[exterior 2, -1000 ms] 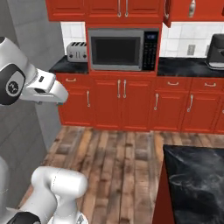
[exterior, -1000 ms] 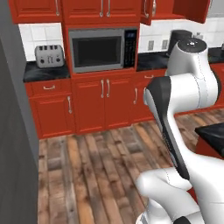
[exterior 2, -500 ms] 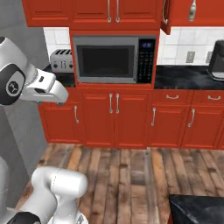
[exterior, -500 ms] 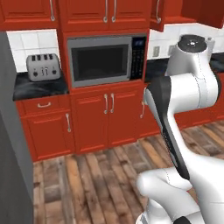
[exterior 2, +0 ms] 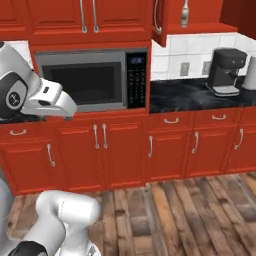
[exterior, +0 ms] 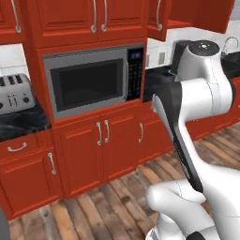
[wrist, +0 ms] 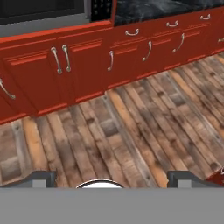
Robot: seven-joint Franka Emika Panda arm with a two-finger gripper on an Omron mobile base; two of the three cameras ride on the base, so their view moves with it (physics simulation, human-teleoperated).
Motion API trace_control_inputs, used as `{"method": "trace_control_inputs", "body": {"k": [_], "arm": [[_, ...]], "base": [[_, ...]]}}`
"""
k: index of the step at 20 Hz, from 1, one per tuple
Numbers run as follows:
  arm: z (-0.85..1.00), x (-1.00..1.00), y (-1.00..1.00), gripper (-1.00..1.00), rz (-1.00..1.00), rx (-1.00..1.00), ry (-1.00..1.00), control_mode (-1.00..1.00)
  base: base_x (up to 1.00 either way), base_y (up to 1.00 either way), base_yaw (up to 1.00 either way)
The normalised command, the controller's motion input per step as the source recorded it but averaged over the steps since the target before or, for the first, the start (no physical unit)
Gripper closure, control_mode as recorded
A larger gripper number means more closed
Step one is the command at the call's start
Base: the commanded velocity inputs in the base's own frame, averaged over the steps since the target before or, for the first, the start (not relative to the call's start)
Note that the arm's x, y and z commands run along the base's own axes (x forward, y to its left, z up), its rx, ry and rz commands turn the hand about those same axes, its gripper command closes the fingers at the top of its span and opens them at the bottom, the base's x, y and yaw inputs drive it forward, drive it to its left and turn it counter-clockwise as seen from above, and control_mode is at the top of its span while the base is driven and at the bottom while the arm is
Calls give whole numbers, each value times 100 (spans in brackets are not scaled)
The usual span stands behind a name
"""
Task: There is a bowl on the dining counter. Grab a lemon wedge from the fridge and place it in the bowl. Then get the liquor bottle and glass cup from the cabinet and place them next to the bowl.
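Observation:
My gripper (wrist: 113, 180) points down at the wooden floor (wrist: 131, 127), open, with nothing between its fingertips (wrist: 43, 177). In the right base view the white hand (exterior 2: 50, 98) hangs in front of the microwave (exterior 2: 90, 80). Red wall cabinets (exterior 2: 87, 15) with curved grey handles hang above the microwave, doors shut, and another (exterior 2: 185, 17) stands to the right. From the left base view the same cabinets (exterior: 98, 18) run along the top. The bowl, dining counter, lemon wedge, fridge, liquor bottle and glass cup are out of view.
Red base cabinets (wrist: 65, 65) with a black counter top line the far wall. A toaster (exterior: 14, 93) sits left of the microwave (exterior: 89, 82). A black coffee machine (exterior 2: 226, 70) stands on the counter at right. My white arm (exterior: 187, 117) fills the right of the left base view.
The whole picture has shifted: the base has driven closer to the microwave wall, and the black dining counter corner has left the right base view. The gripper stays open.

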Motion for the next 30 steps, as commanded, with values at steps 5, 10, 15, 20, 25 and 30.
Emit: {"method": "trace_control_inputs", "body": {"k": [5,10,15,20,25,30], "arm": [[0,0,0,-100,0,0,0,100],[0,0,0,-100,0,0,0,100],[0,0,0,-100,0,0,0,100],[0,0,0,-100,0,0,0,100],[0,0,0,-100,0,0,0,100],[0,0,0,-100,0,0,0,100]], "base": [[64,0,-56],[58,0,-59],[61,0,-59],[67,0,-57],[77,3,-53],[87,39,-38]]}}
